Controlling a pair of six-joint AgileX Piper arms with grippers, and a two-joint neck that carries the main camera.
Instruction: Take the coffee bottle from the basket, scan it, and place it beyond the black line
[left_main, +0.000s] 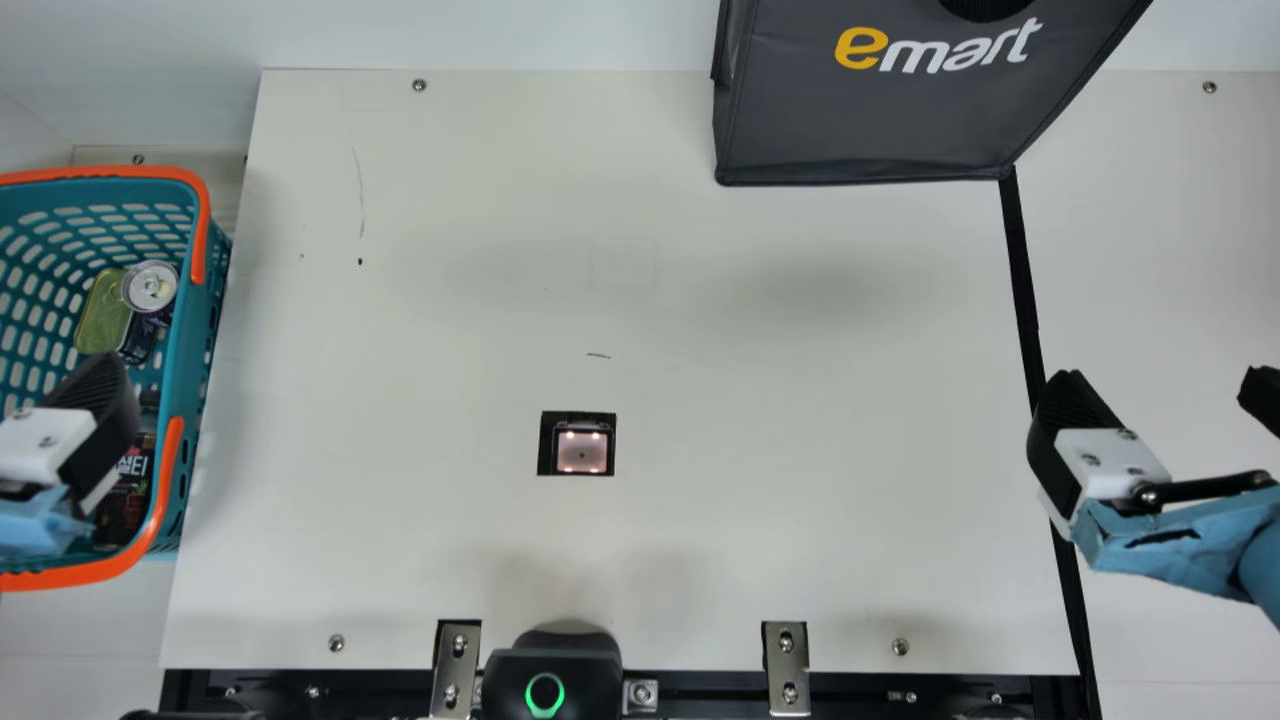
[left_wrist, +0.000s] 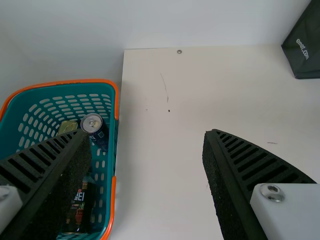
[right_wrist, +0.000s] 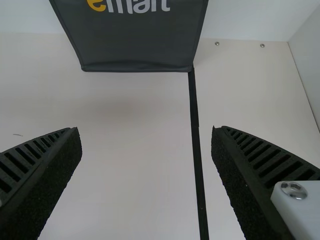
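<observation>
Left wrist view: my left tool, fingers apart, hangs by the orange-rimmed teal plastic basket holding the dark labelled bottle, presumably the coffee; my right tool gapes too. Pickup comes first: I should lower the left around the bottle

Access to the basket is through the open top; the perforated side wall and orange rim block lateral entry from the tabletop. Inside, a drink can and the dark bottle crowd the side nearest the tabletop. In the main view, the left gripper overlaps that side of the opening. A wide unobstructed corridor runs from the basket, across the scanner, to the black line. The grey bag obstructs the far end; the right gripper overhangs the area beyond the line.
</observation>
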